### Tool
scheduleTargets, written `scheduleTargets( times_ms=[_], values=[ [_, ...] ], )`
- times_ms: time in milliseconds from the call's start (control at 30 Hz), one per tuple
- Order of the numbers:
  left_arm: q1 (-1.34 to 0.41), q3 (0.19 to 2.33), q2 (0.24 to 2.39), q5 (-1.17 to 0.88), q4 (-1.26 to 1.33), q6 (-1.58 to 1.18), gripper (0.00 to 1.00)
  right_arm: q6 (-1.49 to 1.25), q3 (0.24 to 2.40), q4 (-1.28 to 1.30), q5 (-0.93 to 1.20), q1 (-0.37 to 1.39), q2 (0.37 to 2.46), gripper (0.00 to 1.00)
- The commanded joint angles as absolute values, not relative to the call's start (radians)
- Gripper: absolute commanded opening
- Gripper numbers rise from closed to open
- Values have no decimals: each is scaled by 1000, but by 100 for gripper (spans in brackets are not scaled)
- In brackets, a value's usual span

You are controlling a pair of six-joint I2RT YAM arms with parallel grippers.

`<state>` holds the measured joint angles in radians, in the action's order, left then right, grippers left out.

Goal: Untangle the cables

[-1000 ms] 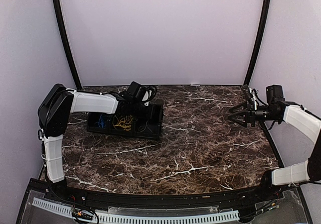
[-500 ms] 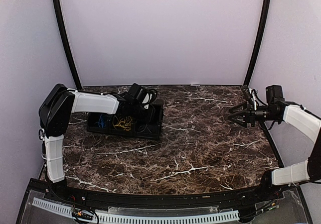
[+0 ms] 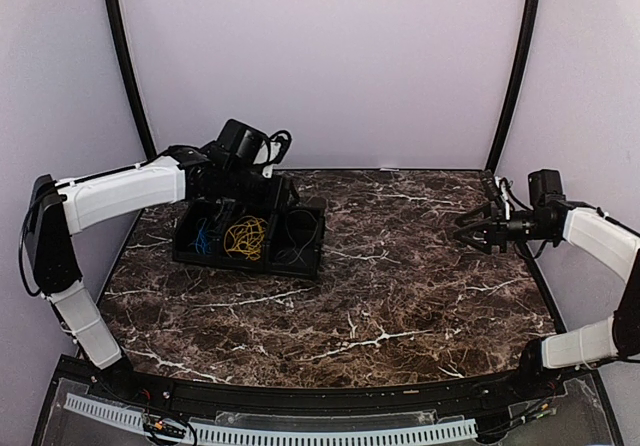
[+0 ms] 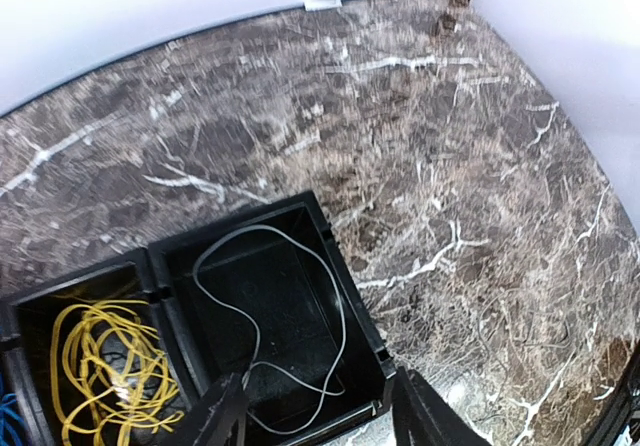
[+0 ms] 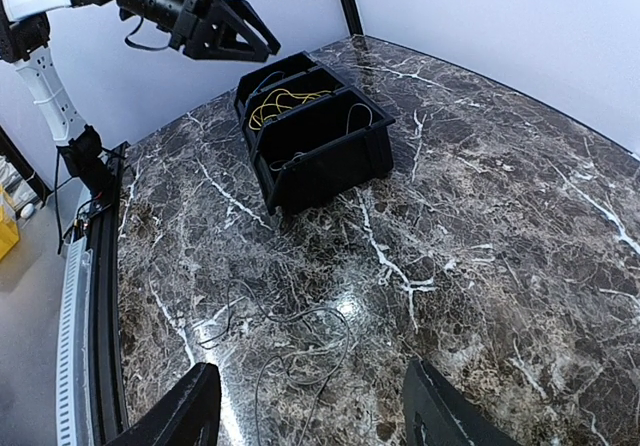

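**Three cables binned apart, both claws empty**

Your left gripper [image 4: 320, 418] hangs above the black bin [image 3: 245, 266] with its jaws spread wide and nothing between them. It grips no wire and touches none. Directly under it, in the bin's right-hand compartment, lies a pale grey cable [image 4: 262, 228] as one loose loop. The yellow cable [image 3: 245, 236] is the next compartment over, a fuller coil in the middle slot. The blue cable [image 3: 203, 238] sits in the far left slot, only partly visible. Dividers stand between all three, and no strand crosses a wall as far as you can see.

Your right gripper [image 3: 470, 232] is well apart at the right side of the table [image 3: 400, 296], jaws also released and empty, hovering off the surface.

Judgement: separation isn't done yet, a dark cable still lies on the table. What's left: bin that cable too, check that each coil is free of knots within itself, which you can't tell from here, then park the arms.
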<state>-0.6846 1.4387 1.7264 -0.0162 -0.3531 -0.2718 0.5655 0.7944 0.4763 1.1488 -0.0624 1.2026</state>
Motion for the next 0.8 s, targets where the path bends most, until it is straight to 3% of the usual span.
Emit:
scheduleTargets(
  times_ms=[0, 233, 433, 767],
  values=[
    [-683, 1452, 1657, 50, -469, -247, 53, 577, 825, 479, 1143, -50, 1204, 64],
    [-726, 1312, 1582, -144, -276, -201, 47, 665, 850, 533, 975, 30, 1210, 64],
    [-903, 1218, 1562, -190, -125, -92, 47, 711, 864, 587, 878, 157, 1297, 62],
    [-1033, 1195, 1785, -146, 20, -182, 54, 719, 889, 629, 782, 262, 1446, 62]
  ],
)
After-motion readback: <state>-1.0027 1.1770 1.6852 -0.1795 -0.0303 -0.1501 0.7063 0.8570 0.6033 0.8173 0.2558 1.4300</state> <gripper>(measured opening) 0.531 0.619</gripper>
